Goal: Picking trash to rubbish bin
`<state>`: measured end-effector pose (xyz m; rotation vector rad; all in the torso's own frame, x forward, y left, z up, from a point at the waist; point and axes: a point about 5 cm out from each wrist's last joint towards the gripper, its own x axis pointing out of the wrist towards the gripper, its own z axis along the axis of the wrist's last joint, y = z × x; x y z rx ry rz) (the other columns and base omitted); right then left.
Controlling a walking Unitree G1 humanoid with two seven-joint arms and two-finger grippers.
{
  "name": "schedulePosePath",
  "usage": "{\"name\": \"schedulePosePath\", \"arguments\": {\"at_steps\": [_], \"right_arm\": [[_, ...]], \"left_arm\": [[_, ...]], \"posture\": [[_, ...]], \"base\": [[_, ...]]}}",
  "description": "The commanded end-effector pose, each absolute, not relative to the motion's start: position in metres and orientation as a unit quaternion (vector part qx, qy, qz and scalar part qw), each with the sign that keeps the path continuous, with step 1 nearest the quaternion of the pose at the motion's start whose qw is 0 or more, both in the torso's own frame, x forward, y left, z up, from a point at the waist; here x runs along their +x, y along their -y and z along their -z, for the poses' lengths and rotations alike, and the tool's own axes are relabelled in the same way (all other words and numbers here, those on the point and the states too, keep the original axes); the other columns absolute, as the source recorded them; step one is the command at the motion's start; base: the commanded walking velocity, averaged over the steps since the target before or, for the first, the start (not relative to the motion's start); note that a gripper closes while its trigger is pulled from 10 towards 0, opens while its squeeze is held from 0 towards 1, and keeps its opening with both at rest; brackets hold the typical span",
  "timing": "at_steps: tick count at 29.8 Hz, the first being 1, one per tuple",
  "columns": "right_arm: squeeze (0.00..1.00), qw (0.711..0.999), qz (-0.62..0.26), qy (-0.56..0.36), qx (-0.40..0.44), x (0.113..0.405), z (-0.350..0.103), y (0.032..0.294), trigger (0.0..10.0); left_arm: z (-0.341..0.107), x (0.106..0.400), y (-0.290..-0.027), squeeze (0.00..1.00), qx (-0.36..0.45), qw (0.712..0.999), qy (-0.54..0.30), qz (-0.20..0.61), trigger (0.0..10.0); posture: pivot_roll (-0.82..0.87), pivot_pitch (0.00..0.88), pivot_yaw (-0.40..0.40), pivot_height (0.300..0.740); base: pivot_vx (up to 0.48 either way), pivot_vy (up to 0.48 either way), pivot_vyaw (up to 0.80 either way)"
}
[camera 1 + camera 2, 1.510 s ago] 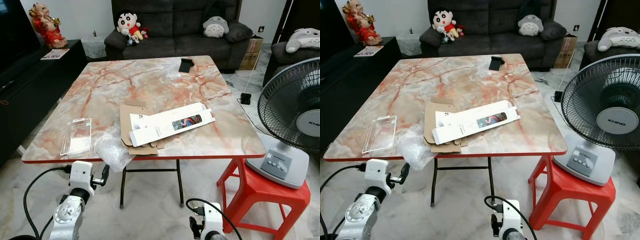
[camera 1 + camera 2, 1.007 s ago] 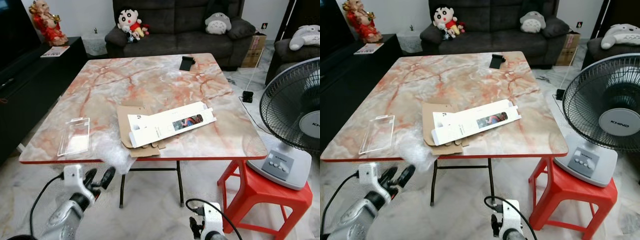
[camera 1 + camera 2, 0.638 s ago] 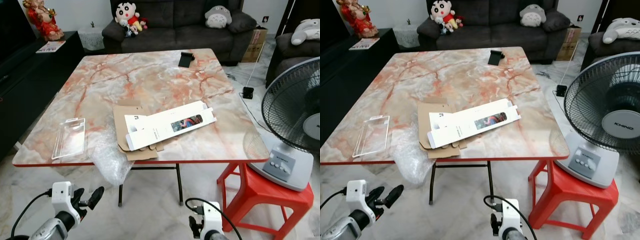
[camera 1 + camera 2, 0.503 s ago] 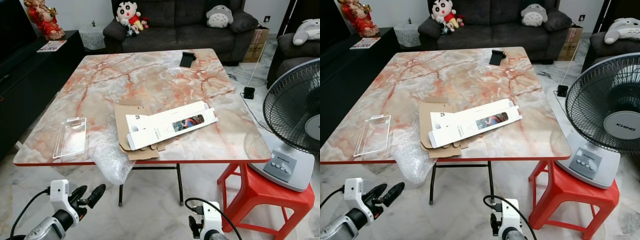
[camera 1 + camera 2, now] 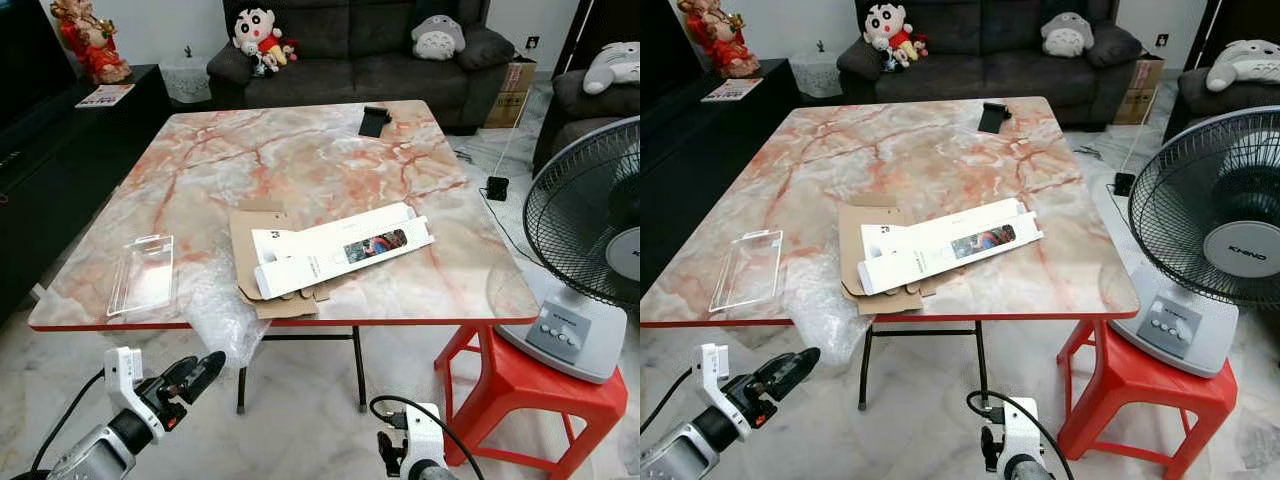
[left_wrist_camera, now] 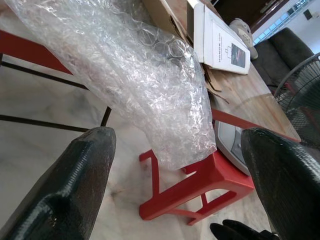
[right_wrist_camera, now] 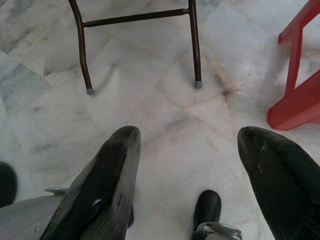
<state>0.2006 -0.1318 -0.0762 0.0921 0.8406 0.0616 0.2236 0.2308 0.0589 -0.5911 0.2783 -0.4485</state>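
Bubble wrap [image 5: 218, 310] is the trash I'm going for first: it sags over the near edge of the marble-patterned table [image 5: 300, 160], half on the top and half hanging free, which I judge makes it the easiest piece to pinch from the front. I have the left gripper [image 5: 195, 375] raised in front of that edge, aimed nearly level at the hanging fold, its fingers [image 6: 75, 190] spread wide with nothing between them. The right gripper [image 7: 185, 175] hangs idle over the floor tiles, fingers likewise parted and empty.

More trash lies on the table: a flattened brown cardboard [image 5: 262, 265] under a long white carton [image 5: 340, 248], touching the wrap, and a clear plastic blister tray [image 5: 143, 273] near the left edge.

No rubbish bin is in sight, so I can't say which way I'll carry things. How far the wrap reaches under the cardboard is hidden. The small dark object [image 5: 374, 121] at the far edge is too small to identify.
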Motion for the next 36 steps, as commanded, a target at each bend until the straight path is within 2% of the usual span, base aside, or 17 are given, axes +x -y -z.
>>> {"name": "schedulePosePath", "arguments": {"at_steps": [1, 2, 3, 4, 5, 11, 12, 19, 28, 34, 35, 36], "right_arm": [[0.0, 0.912, -0.038, -0.407, 0.046, 0.202, 0.075, 0.129, 10.0], [0.0, 0.912, -0.037, -0.406, 0.046, 0.202, 0.075, 0.129, 10.0], [0.0, 0.912, -0.037, -0.406, 0.046, 0.202, 0.075, 0.129, 10.0], [0.0, 0.912, -0.037, -0.406, 0.046, 0.202, 0.075, 0.129, 10.0], [0.0, 0.912, -0.037, -0.406, 0.046, 0.202, 0.075, 0.128, 10.0], [0.0, 0.912, -0.036, -0.406, 0.047, 0.201, 0.076, 0.128, 10.0], [0.0, 0.912, -0.036, -0.407, 0.047, 0.201, 0.076, 0.128, 10.0], [0.0, 0.912, -0.033, -0.407, 0.048, 0.2, 0.076, 0.128, 10.0], [0.0, 0.911, -0.032, -0.408, 0.047, 0.198, 0.077, 0.128, 10.0], [0.0, 0.911, -0.035, -0.408, 0.045, 0.199, 0.077, 0.128, 10.0], [0.0, 0.912, -0.036, -0.407, 0.045, 0.2, 0.076, 0.127, 10.0], [0.0, 0.912, -0.036, -0.407, 0.044, 0.2, 0.076, 0.127, 10.0]], "left_arm": [[-0.056, 0.23, -0.23, 0.0, -0.269, 0.928, -0.149, 0.21, 10.0], [-0.054, 0.233, -0.228, 0.0, -0.265, 0.929, -0.151, 0.207, 10.0], [-0.052, 0.238, -0.226, 0.2, -0.255, 0.935, -0.149, 0.197, 10.0], [-0.052, 0.238, -0.226, 0.2, -0.255, 0.935, -0.149, 0.197, 10.0], [-0.05, 0.243, -0.224, 1.0, -0.25, 0.938, -0.149, 0.19, 10.0], [-0.046, 0.256, -0.213, 1.0, -0.251, 0.936, -0.164, 0.183, 10.0], [-0.044, 0.259, -0.21, 0.0, -0.252, 0.935, -0.17, 0.184, 10.0], [-0.038, 0.273, -0.196, 0.0, -0.243, 0.929, -0.195, 0.201, 10.0], [-0.026, 0.263, -0.205, 0.0, -0.21, 0.934, -0.225, 0.18, 10.0], [-0.022, 0.269, -0.207, 0.0, -0.191, 0.943, -0.225, 0.153, 10.0], [-0.021, 0.273, -0.208, 0.0, -0.177, 0.949, -0.225, 0.134, 5.9], [-0.021, 0.275, -0.208, 0.0, -0.172, 0.951, -0.224, 0.126, 5.9]], "posture": [[0.06, 0.0, 0.053, 0.74], [0.06, 0.0, 0.053, 0.74], [0.06, 0.0, 0.053, 0.74], [0.06, 0.0, 0.053, 0.74], [0.06, 0.0, 0.054, 0.74], [0.05, 0.0, 0.059, 0.74], [0.04, 0.0, 0.061, 0.74], [0.03, 0.0, 0.075, 0.74], [0.03, 0.0, 0.079, 0.74], [0.03, 0.0, 0.08, 0.74], [0.02, 0.0, 0.082, 0.74], [0.02, 0.0, 0.082, 0.74]], "base": [[0.0, 0.0, 0.0], [0.0, 0.0, 0.0], [0.0, 0.0, 0.0], [0.0, 0.0, 0.0], [0.0, 0.0, 0.0], [0.0, 0.0, 0.0], [0.0, 0.0, 0.0], [0.0, 0.0, 0.0], [0.0, 0.0, 0.0], [0.0, 0.0, 0.0], [0.0, 0.0, 0.0], [0.0, 0.0, 0.0]]}}
